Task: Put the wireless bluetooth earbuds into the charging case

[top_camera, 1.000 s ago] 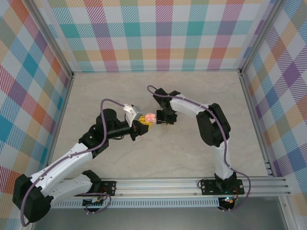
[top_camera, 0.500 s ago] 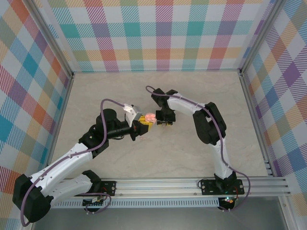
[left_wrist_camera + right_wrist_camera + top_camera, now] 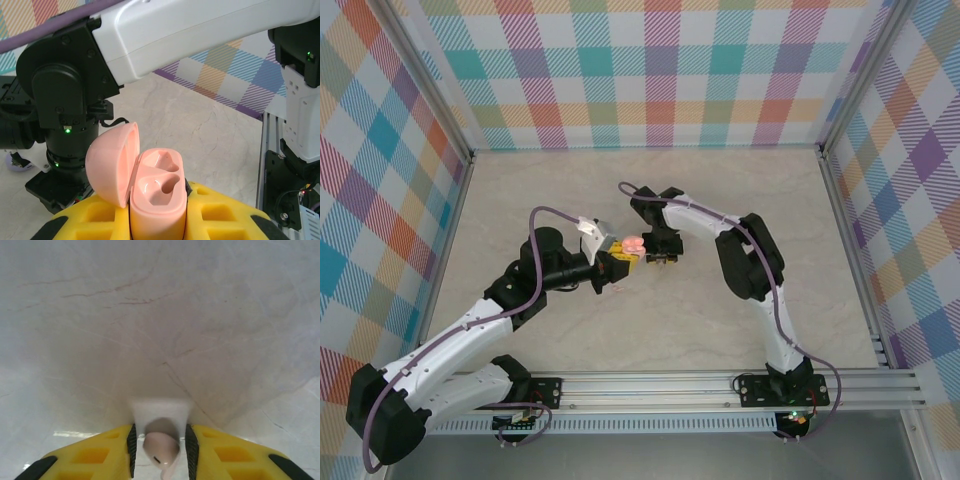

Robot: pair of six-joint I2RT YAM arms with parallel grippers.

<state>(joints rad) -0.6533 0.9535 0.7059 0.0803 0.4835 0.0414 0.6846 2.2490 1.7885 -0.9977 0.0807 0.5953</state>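
Note:
My left gripper (image 3: 159, 212) is shut on the pale pink charging case (image 3: 157, 187), with its yellow fingers (image 3: 225, 212) on either side. The lid (image 3: 111, 162) hangs open to the left and both sockets are empty. In the top view the case (image 3: 634, 244) sits mid-table in the left gripper (image 3: 620, 262), and the right gripper (image 3: 665, 256) is just to its right. My right gripper (image 3: 160, 429) points down at the table with a pale pink earbud (image 3: 161, 446) between its black pads, stem toward the camera. The other earbuds are out of view.
The right arm's black wrist (image 3: 60, 125) stands close behind the case. A loop of the right arm's purple cable shows at the left edge of the left wrist view. Aluminium rails (image 3: 720, 385) run along the near edge, and plaid walls enclose the table.
The right arm has swung slightly left, and its gripper has closed a little. The left arm and case have stayed still.

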